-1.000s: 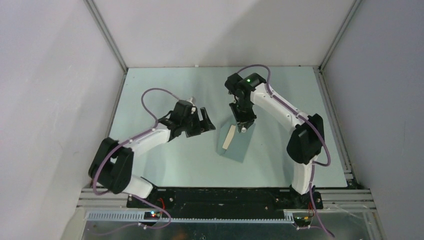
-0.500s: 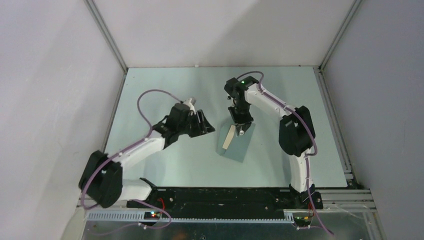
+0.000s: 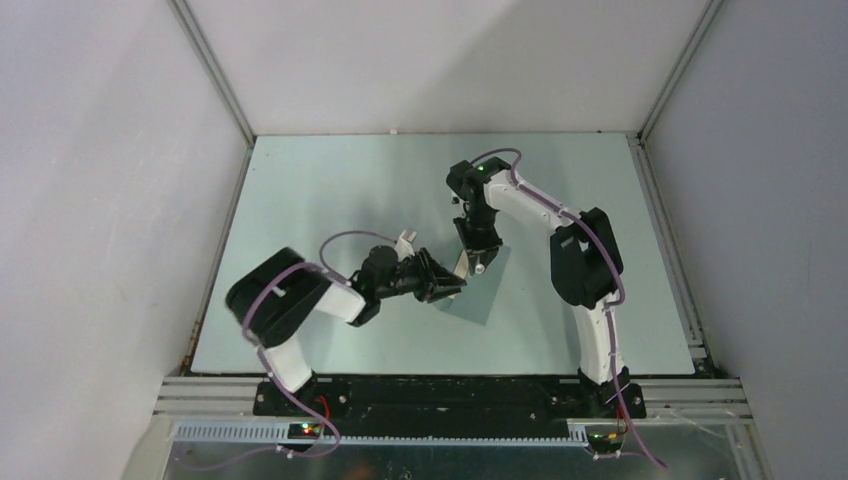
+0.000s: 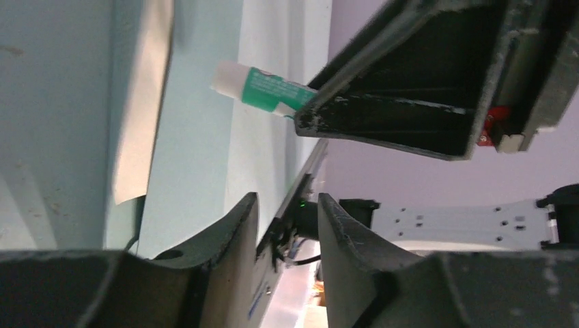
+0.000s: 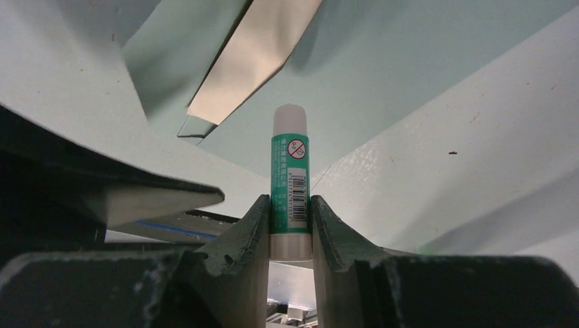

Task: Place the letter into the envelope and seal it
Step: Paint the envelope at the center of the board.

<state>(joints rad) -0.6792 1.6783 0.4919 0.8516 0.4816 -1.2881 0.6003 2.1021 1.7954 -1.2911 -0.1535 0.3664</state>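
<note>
The teal-grey envelope lies flat at mid-table, and the tan letter shows as a narrow strip at its left edge. My right gripper hangs over the envelope's far end, shut on a green-and-white glue stick that points down at the paper. The letter lies just beyond the stick's white tip. My left gripper is low at the envelope's left edge, beside the letter. Its jaws stand partly open and nothing shows between its fingertips. The glue stick appears above them.
The pale green table is walled at the back and sides by grey panels. A metal rail runs along the near edge by the arm bases. The two grippers are close together over the envelope.
My left arm swung right from open table to the envelope's left edge, its jaws narrowing. My right gripper, with the glue stick, came down lower.
</note>
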